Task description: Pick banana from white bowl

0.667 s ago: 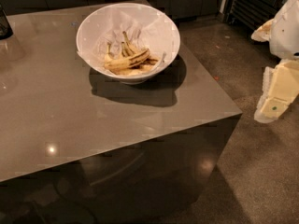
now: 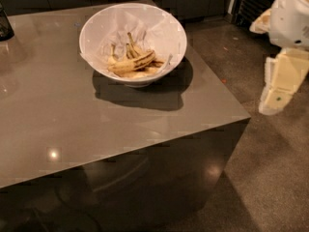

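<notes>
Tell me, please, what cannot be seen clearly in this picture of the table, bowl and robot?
Camera view: the bananas in the white bowl overlap and crumpled paper covers parts; their number is unclear.
The dark object at the table's far left is cut by the picture's edge; unidentifiable.
The tool hangs right of the table, over the floor; its arm is cut by the edge.
</notes>
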Available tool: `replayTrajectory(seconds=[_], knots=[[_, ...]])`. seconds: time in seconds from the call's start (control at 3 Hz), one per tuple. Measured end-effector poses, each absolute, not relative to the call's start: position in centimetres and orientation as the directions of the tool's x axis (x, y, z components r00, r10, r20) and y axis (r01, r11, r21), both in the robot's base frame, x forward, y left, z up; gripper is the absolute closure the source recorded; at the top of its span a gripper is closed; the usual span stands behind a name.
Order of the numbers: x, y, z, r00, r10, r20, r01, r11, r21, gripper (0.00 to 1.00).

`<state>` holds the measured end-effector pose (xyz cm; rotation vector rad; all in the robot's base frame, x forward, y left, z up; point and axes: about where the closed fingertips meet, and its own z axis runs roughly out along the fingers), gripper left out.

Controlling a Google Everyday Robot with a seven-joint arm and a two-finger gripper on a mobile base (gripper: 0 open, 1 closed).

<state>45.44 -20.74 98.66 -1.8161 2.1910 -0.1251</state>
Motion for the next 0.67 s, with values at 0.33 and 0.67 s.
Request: replayTrajectory(seconds=[0.33,0.67], knots=[[47.1,-20.1,99.7,-0.108,-0.987,-0.123,-0.956,0.137,-0.260,0.00],[49.4,-18.5,101.2,-0.061,-0.993,-0.099,-0.941,0.091,-0.326,0.00]])
